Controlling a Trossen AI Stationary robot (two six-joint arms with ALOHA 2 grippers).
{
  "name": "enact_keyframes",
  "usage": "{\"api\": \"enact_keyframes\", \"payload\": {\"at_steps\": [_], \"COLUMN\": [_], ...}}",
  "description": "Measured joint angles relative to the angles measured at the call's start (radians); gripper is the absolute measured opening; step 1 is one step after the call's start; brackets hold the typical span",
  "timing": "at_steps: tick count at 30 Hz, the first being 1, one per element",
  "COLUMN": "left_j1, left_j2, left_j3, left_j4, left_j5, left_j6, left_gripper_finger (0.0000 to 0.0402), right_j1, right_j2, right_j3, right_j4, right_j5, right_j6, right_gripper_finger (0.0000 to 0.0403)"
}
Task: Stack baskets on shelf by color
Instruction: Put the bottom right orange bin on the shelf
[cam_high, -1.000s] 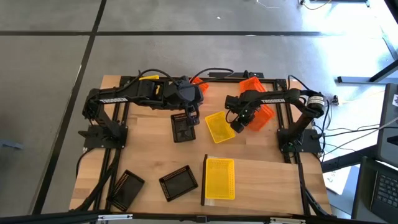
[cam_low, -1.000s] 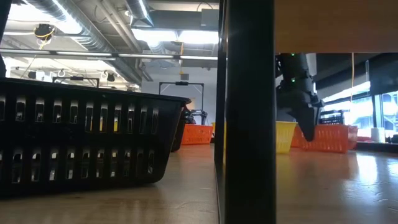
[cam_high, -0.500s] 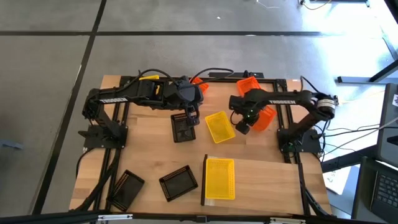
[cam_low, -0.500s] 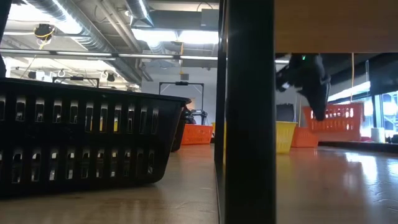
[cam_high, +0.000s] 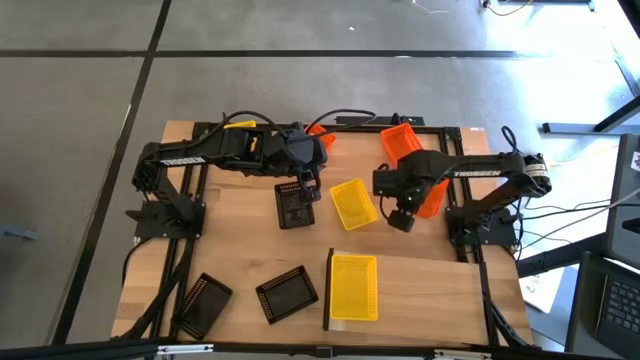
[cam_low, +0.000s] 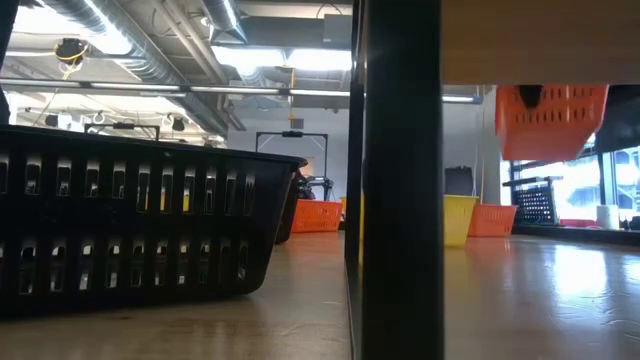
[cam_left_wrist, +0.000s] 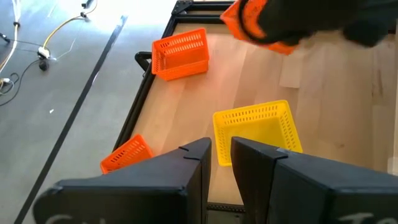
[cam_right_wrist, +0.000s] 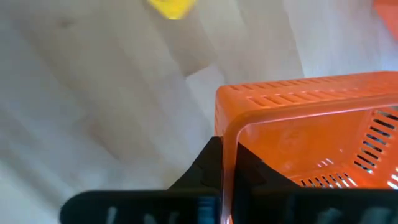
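Note:
My right gripper (cam_high: 403, 207) (cam_right_wrist: 227, 167) is shut on an orange basket (cam_high: 427, 190) (cam_low: 551, 117), which hangs above the table at the right. A second orange basket (cam_high: 400, 136) sits behind it. A yellow basket (cam_high: 352, 203) (cam_left_wrist: 258, 127) stands on the table's middle. Another yellow basket (cam_high: 353, 287) rests on the shelf (cam_high: 440, 292) beside its dark upright end piece (cam_high: 329, 290). My left gripper (cam_high: 305, 182) (cam_left_wrist: 221, 158) waits open above a black basket (cam_high: 293, 208), its fingers a narrow gap apart. My right gripper pinches one wall of the orange basket at its rim (cam_right_wrist: 226, 144), close to a corner, with one finger outside and one inside. The fingers point down from above. The basket hangs clear of the table, its opening up and slightly tilted.
Two black baskets (cam_high: 287, 293) (cam_high: 205, 303) lie at the near left; one (cam_low: 130, 220) fills the low view's left. More orange baskets (cam_left_wrist: 180, 53) (cam_left_wrist: 127, 154) sit at the far edge. Bare wood shows on the shelf's right part.
My right gripper has risen and drawn a little toward the table's near right. The orange basket has come up with it, from resting on the table to hanging well clear of it.

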Motion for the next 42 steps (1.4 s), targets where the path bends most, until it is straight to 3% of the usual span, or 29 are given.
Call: {"api": "enact_keyframes", "payload": {"at_steps": [8,12,22,34,42], "left_j1": [-0.013,-0.028,-0.049,-0.049,-0.049], "left_j2": [-0.005,-0.006,-0.006,-0.006,-0.007], "left_j3": [-0.001,-0.001,-0.001,-0.001,-0.001], "left_j4": [0.000,0.000,0.000,0.000,0.000], "left_j5": [0.009,0.011,0.011,0.011,0.013], "left_j6": [-0.006,-0.002,-0.006,-0.002,0.001], "left_gripper_finger": [0.0055,0.0055,0.0055,0.0055,0.0055], "right_j1": [0.203,0.304,0.520,0.667,0.687], "right_j2": [-0.001,0.000,0.000,0.000,0.048], "right_j3": [0.214,0.262,0.278,0.278,0.278], "right_j4": [-0.033,-0.034,-0.019,0.304,0.331], "right_j5": [-0.008,-0.008,-0.091,-0.094,-0.086], "right_j6": [0.004,-0.051,0.119,0.266,0.285], "right_gripper_finger": [0.0000,0.0000,0.0000,0.0000,0.0000]}}
